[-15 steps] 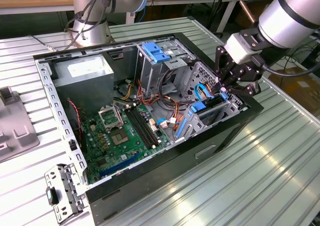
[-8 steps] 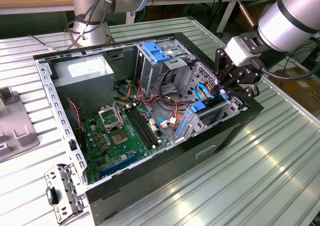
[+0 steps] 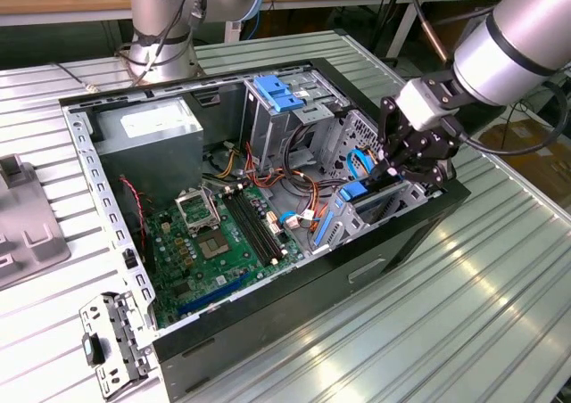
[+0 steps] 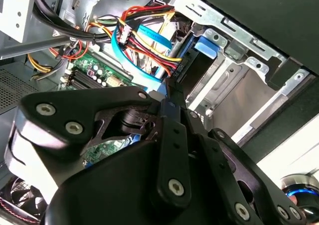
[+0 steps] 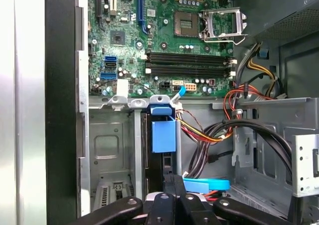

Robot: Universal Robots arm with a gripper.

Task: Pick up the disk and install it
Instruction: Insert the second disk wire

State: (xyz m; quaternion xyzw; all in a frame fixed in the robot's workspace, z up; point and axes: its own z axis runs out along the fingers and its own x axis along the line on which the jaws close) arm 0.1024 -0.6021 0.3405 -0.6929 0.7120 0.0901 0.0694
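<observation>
An open computer case (image 3: 428, 220) lies on the slatted metal table (image 3: 464, 314), filling the middle of the exterior view. Its green motherboard (image 3: 214, 242) sits lower left of centre, the grey power supply (image 3: 147, 131) upper left. At right of centre the arm's gripper (image 3: 393, 173) reaches into the drive cage (image 5: 112, 150). The disk (image 5: 163, 135), blue-railed and on edge, stands in the cage slot, centre of the first wrist view. The claw appears clamped on its end, though its fingertips are partly hidden
</observation>
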